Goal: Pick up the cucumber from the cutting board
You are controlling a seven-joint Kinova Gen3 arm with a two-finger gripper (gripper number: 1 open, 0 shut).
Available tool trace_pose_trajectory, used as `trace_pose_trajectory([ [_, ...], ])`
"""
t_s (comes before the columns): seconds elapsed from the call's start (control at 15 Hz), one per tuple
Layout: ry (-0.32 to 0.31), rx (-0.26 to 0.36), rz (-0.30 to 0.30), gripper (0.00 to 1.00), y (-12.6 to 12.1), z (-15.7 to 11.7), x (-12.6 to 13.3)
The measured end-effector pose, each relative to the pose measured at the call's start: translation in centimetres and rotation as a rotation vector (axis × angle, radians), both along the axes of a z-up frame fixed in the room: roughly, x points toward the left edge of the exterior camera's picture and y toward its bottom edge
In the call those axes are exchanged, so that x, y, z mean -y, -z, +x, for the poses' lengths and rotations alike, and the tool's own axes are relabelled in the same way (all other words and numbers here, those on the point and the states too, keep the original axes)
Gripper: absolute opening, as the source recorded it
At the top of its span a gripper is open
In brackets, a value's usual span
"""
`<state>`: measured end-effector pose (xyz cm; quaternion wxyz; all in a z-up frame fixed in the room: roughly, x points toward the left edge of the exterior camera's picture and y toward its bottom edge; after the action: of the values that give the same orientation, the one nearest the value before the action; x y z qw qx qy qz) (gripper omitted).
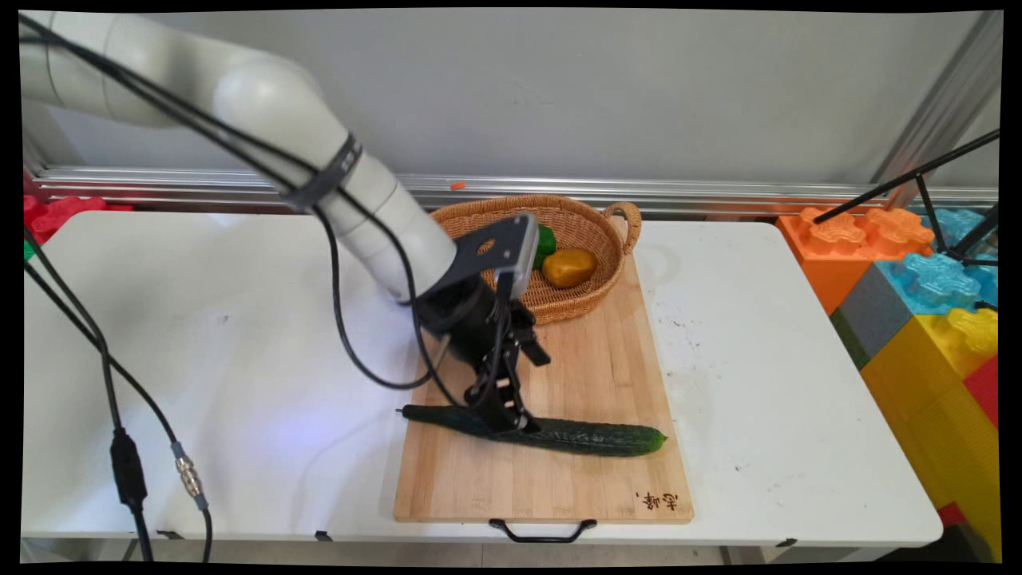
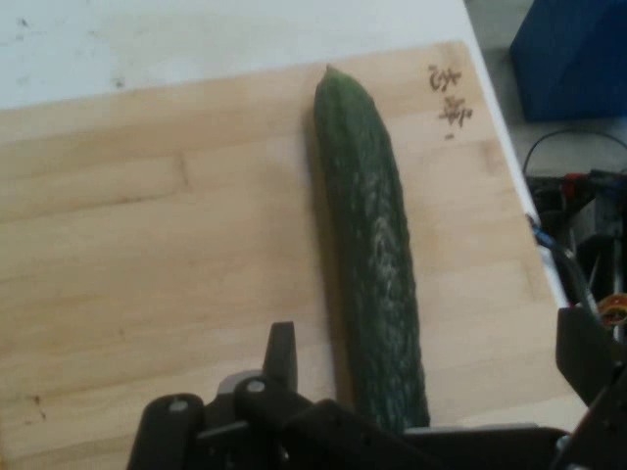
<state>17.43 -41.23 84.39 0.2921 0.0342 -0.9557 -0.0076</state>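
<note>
On the board: cucumber (image 1: 559,435) lying crosswise on cutting board (image 1: 591,359)
Gripper (image 1: 511,421): above the cucumber
Jaws: open, not clamped
Behind: basket (image 1: 615,239) with vegetables

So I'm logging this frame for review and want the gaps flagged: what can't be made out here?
- Main view: the gripper covers the middle of the cucumber, so that part is hidden.
- Hand view: the black linkage covers the cucumber's near end; one finger shows, the other is not clearly seen.
- Main view: the green vegetable in the basket is mostly hidden behind the wrist bracket.
- Main view: the cutting board mark is too small to read.
</note>
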Motion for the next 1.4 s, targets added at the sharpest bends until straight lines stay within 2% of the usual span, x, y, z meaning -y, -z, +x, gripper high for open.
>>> trace_pose_trajectory([
  [0.53,0.006,0.018,-0.039,1.00,5.0,0.2,-0.6],
  [1.2,0.021,0.024,-0.067,1.00,7.0,-0.4,-1.6],
  [1.27,0.023,0.027,-0.073,0.00,7.1,-0.5,-1.7],
  [1.4,0.025,0.035,-0.084,0.00,7.3,-0.6,-1.8],
])
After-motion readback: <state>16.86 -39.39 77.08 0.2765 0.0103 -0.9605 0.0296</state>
